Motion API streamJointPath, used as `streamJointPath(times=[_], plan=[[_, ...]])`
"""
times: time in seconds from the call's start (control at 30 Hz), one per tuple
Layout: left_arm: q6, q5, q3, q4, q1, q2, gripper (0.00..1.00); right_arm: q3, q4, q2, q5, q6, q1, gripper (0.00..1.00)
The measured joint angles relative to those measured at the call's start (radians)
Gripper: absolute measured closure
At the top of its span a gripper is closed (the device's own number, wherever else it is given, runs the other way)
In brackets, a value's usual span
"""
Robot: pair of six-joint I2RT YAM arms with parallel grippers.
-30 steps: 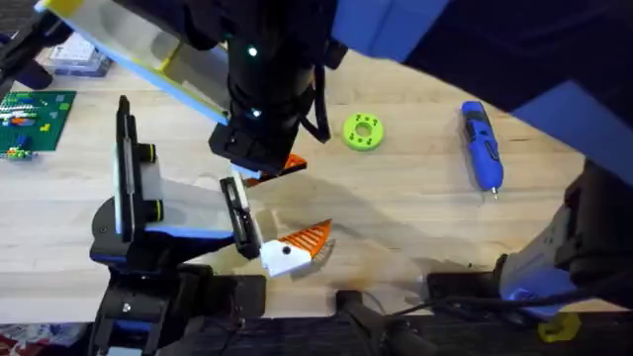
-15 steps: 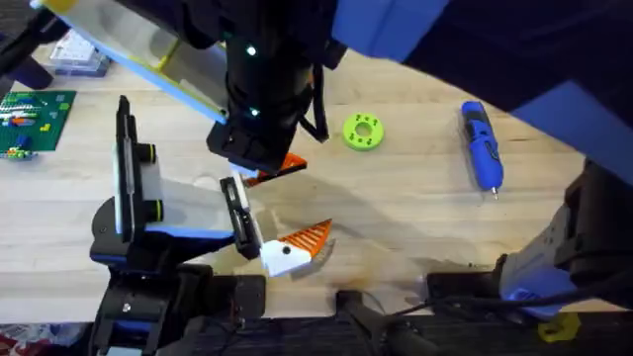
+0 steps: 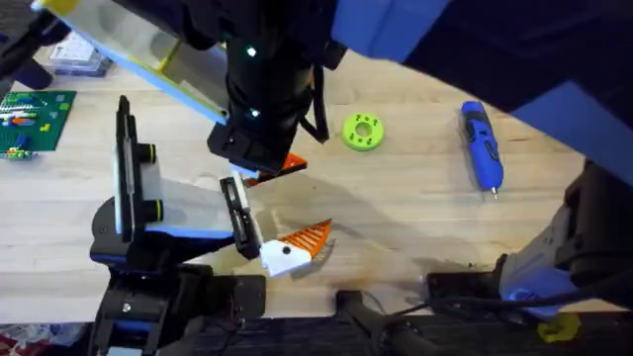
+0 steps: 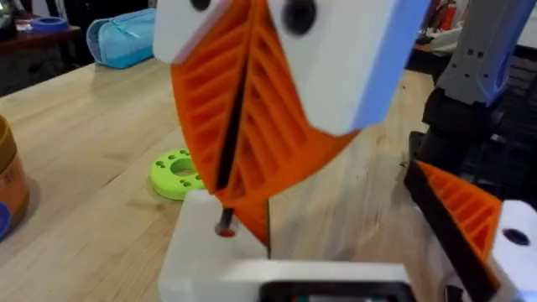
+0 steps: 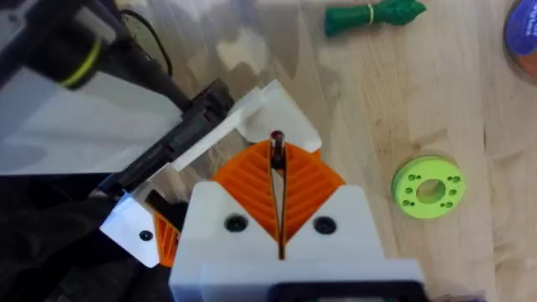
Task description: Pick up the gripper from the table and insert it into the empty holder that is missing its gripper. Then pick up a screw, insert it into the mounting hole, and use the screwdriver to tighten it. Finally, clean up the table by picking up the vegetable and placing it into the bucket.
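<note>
My right gripper [image 5: 276, 156] reaches across the table [image 3: 415, 208] and is shut on a small dark screw [image 5: 275, 141]. The screw tip [image 4: 225, 226] points down at a white mounting block [image 4: 205, 247] on the holder [image 3: 134, 193]. The loose gripper [image 3: 295, 245], white with an orange ribbed pad, sits at the end of the holder's narrow black arm [image 3: 240, 222]. The blue screwdriver [image 3: 482, 146] lies at the far right. A green vegetable [image 5: 373, 14] lies past the holder, near the bucket [image 4: 7, 189]. My left arm [image 3: 168, 287] holds its open gripper sideways above the table.
A bright green disc [image 3: 363, 132] lies between the holder and the screwdriver. A green circuit board [image 3: 35, 114] and a clear parts box [image 3: 79, 54] sit at the far left. Bare wood shows in front of the screwdriver.
</note>
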Motion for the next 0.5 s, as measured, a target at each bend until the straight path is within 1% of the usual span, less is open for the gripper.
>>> streamJointPath(times=[0.5], plan=[[0.0,0.0,0.0,0.0,0.0,0.0,0.014,0.0,-0.014,0.0,0.0,0.0,0.012,0.992]])
